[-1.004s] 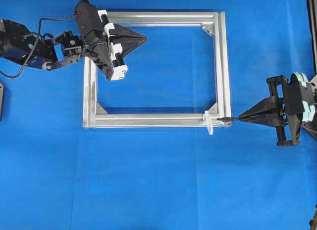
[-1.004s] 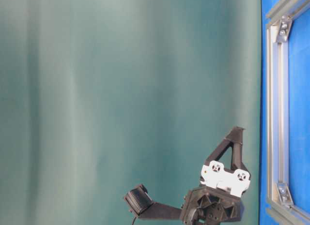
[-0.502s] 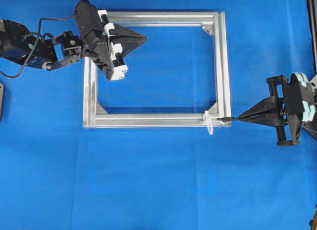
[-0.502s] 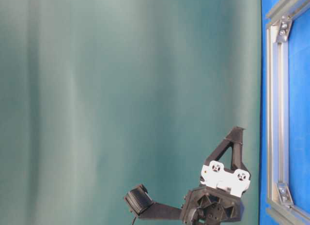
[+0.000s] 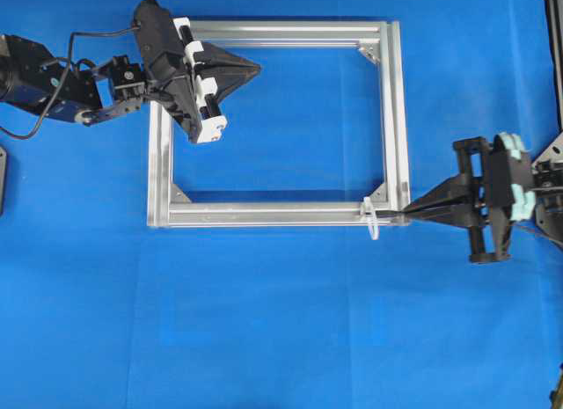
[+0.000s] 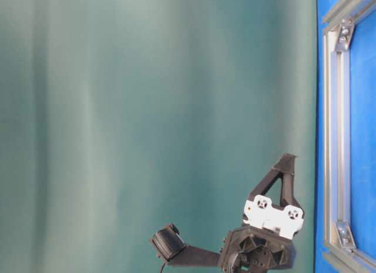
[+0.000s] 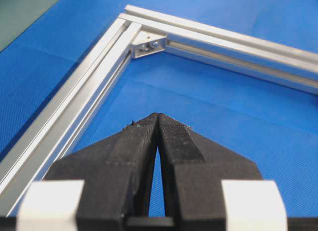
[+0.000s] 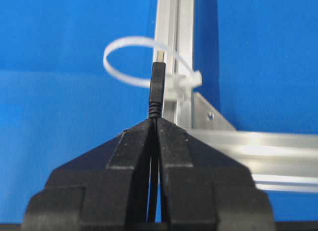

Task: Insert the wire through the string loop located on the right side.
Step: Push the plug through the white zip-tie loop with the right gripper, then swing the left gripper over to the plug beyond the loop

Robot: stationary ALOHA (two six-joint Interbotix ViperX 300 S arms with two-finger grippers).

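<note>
Right gripper [image 8: 155, 122]: jaws pressed together, pinching the wire [image 8: 157, 89] just behind its plug; the plug projects straight ahead of the fingertips.
Wire: only the short plug end shows ahead of the right gripper; in the right wrist view its metal tip appears inside the outline of the string loop [image 8: 130, 62]. Whether the tip has entered the loop cannot be told.
String loop: thin white band directly ahead of the right gripper, fastened to the frame [image 5: 393, 119] at its near right corner and bulging to the left of the plug in the right wrist view.
Overhead check: right gripper [image 5: 412, 214] has its fingertips close beside the frame corner, with the string loop [image 5: 373, 219] just beyond them.
Left gripper [image 7: 157, 122]: jaws pressed together, nothing between them; positioned over the far left part of the frame [image 7: 89, 77], well apart from the string loop.
Frame: silver rectangular aluminium profile lying flat on the blue bench [image 5: 281, 330].
Table-level view: left gripper [image 6: 286, 161] seen beside the frame [image 6: 335, 138]; the wire and loop are out of view.
</note>
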